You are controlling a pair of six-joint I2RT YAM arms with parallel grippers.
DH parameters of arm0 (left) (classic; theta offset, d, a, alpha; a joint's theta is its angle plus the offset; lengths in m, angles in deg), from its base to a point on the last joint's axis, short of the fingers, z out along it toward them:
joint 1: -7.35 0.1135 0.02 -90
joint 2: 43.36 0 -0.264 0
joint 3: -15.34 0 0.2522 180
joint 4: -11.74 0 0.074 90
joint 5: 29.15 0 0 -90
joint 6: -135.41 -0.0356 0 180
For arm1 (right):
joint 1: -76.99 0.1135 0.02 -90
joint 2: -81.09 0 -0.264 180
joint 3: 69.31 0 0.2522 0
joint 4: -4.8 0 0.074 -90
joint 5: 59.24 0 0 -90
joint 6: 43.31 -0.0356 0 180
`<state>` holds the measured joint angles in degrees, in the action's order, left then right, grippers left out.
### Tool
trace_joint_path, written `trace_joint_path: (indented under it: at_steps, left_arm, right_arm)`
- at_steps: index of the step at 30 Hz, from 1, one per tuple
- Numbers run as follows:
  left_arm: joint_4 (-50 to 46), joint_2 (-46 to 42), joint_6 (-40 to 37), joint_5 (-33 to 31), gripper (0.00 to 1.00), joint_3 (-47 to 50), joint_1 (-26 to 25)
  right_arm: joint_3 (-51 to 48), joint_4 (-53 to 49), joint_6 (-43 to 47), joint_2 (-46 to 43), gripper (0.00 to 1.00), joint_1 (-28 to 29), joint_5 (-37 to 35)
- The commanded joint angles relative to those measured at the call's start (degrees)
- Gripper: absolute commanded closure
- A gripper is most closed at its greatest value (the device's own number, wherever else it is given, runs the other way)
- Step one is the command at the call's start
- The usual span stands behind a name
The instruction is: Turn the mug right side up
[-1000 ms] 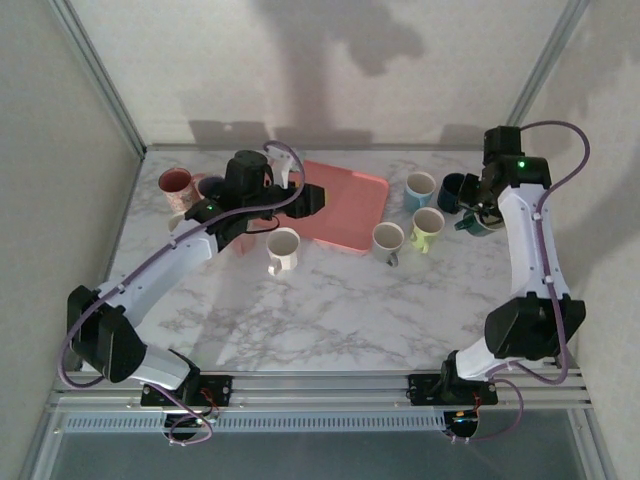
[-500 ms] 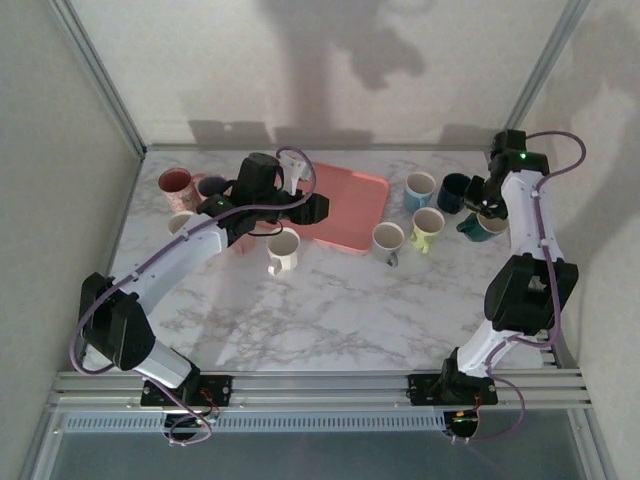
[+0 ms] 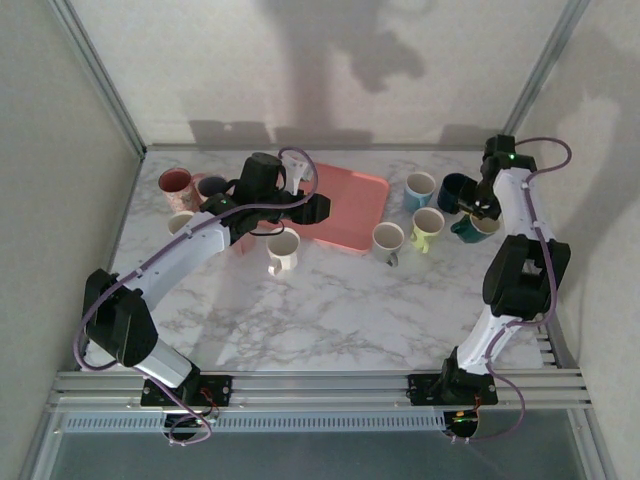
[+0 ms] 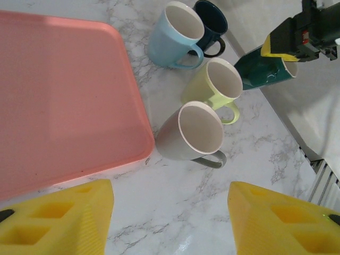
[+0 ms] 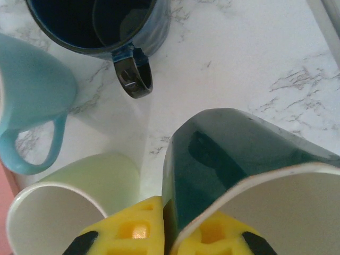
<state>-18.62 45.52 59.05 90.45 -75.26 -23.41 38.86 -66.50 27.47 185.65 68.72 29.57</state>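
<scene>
Teal glaze marks the mug (image 5: 234, 159), tilted at the tabletop's (image 3: 330, 310) two o'clock with its white-lined rim pinched tight in the right pincer (image 5: 170, 234) (one yellow pad inside the mouth, one outside). A navy mug (image 5: 95, 21) stands at its eleven o'clock and a lime one (image 5: 69, 196) at nine. The left pincer (image 4: 167, 212) hangs about half open at the pink tray's (image 4: 58, 90) edge, holding nothing.

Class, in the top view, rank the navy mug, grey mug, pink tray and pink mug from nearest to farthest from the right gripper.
From the right gripper:
1. navy mug, just left.
2. grey mug, further left.
3. pink tray, centre.
4. pink mug, far left.
</scene>
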Motion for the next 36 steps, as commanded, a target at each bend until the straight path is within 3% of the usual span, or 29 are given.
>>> trace_joint_path:
  at_steps: [1, 15, 22, 30, 36]
  left_arm:
    - [-0.26, 0.26, -0.45, -0.18, 0.41, -1.03, -0.52]
    - [0.1, 0.15, -0.29, -0.64, 0.41, -0.11, -0.52]
    - [0.43, -0.29, -0.03, -1.2, 0.41, 0.55, -0.52]
    - [2.5, -2.28, -0.44, -4.21, 0.41, 0.99, -0.52]
    - [4.61, -5.17, -0.64, -8.06, 0.39, 3.01, -0.43]
  right_arm:
    - [-0.85, 2.3, -1.25, 0.37, 0.96, -0.52, 0.65]
    - [-4.45, 5.86, -1.72, 3.45, 0.84, -0.45, 2.07]
    - [-5.62, 6.79, -2.26, 2.5, 0.66, -0.38, 3.35]
    - [-6.92, 5.98, -2.15, -4.61, 0.58, -0.4, 3.98]
    - [-12.05, 9.07, 0.3, -15.18, 0.52, -0.41, 6.23]
